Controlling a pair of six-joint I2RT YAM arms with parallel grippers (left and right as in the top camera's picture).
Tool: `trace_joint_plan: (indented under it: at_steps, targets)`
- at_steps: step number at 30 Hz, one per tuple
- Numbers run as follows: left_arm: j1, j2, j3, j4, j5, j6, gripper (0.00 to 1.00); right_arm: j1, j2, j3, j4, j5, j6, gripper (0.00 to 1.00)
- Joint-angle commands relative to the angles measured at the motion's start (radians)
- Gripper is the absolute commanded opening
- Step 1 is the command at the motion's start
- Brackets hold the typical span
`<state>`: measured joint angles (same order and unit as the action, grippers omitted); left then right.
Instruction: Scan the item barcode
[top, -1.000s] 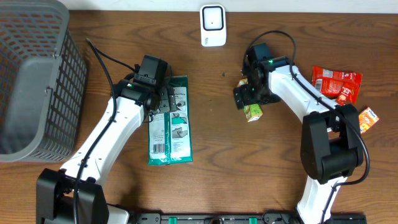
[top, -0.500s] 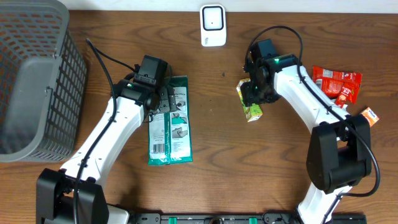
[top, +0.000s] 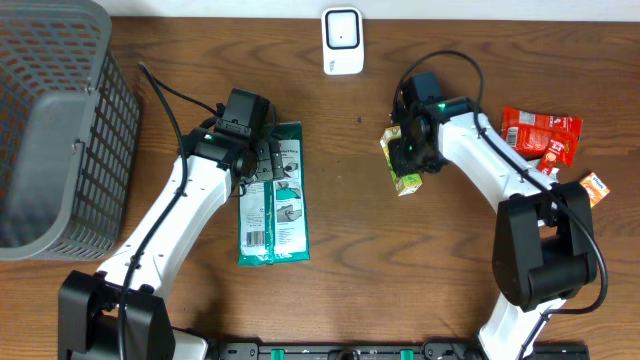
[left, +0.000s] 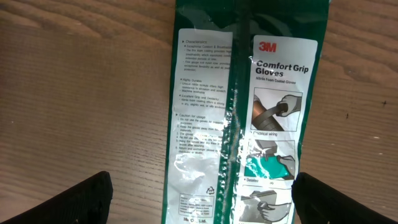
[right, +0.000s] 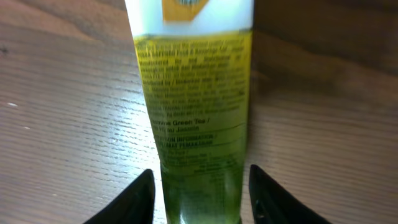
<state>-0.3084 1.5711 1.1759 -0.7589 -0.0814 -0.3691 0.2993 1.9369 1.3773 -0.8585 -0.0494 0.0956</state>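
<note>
Tea carton (right: 198, 106): one, straddled by right hand (right: 200, 198), grip unclear; left hand (left: 208, 200) released above one glove pack (left: 239, 99).

We observed a green, glossy plastic packet (left: 239, 93) lying flat on the brown wood-grain table (left: 81, 93). The packet ran from the top edge of the view to the bottom edge. A raised seam (left: 236, 124) ran down its middle. To the left of the seam sat a white label of fine print (left: 202, 118). To the right sat a white label (left: 283, 124) reading "3M Comfort Grip Gloves", with glove pictures below the title. The left gripper (left: 208, 199) hung above the packet with its jaws spread wide. Its two black fingers (left: 87, 199) showed only at the bottom corners, one on either side of the packet.
</note>
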Motion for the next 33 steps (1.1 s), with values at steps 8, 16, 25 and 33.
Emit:
trace_joint_plan:
  at_steps: [8, 16, 25, 33]
  targets:
    - [0.004, 0.004, 0.006, -0.003, -0.010, -0.002, 0.93, 0.022, 0.001, -0.019, 0.011, -0.008, 0.005, 0.35]
    - [0.004, 0.004, 0.006, -0.003, -0.010, -0.002, 0.93, 0.037, -0.002, -0.060, 0.084, -0.001, 0.005, 0.24]
    - [0.004, 0.004, 0.006, -0.003, -0.010, -0.002, 0.93, 0.048, -0.022, 0.337, -0.252, -0.031, 0.039, 0.22]
    - [0.004, 0.004, 0.006, -0.003, -0.010, -0.002, 0.93, 0.054, -0.022, 0.652, -0.373, -0.030, 0.053, 0.28]
